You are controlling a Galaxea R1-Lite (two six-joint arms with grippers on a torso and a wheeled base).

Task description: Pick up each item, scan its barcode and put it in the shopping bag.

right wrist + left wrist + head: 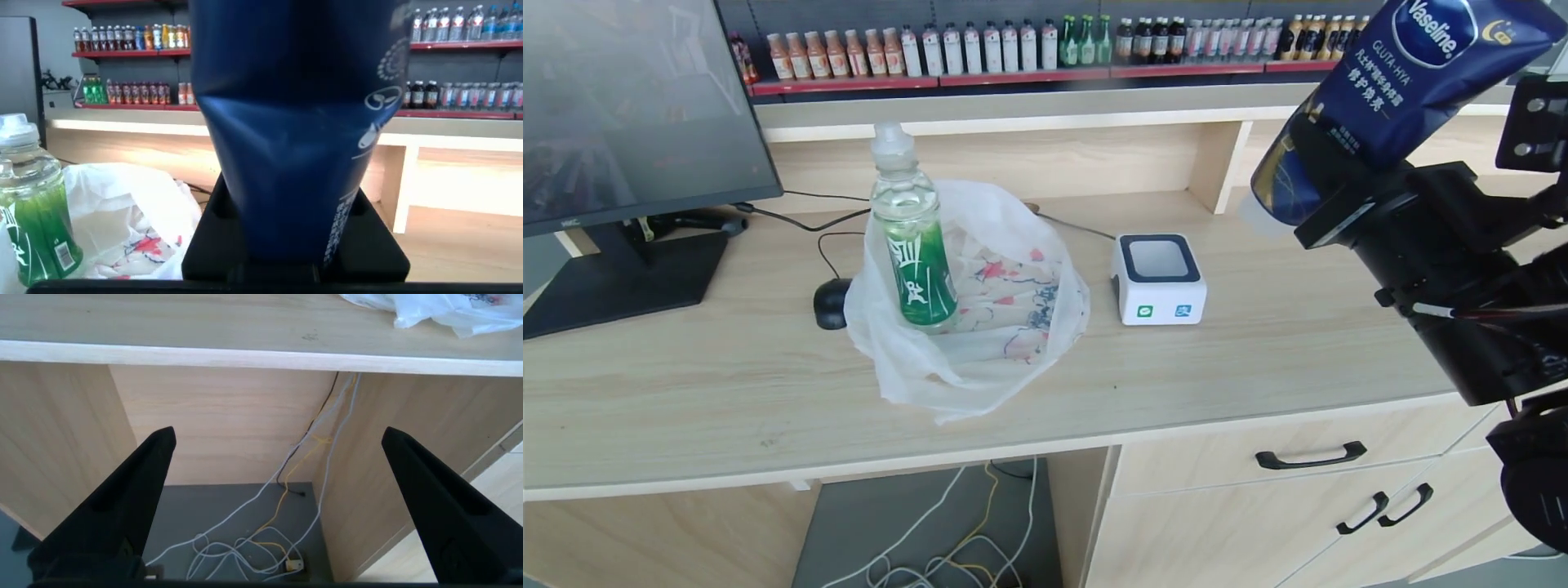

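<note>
Looking like a shop checkout: lining the back wall with shelves [1029, 80] of bottles [980, 47], carrying a scanner [1158, 279], a monitor [637, 106] and a mouse [832, 304] on the wooden table [1258, 359], showing a plastic bag [1013, 327] beside the scanner.

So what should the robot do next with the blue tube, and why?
Probably lower the blue tube leftward toward the white scanner. The right jaws hold it high, off to the right of the counter and away from the scanner's window, and scanning likely comes before the shopping bag.
</note>
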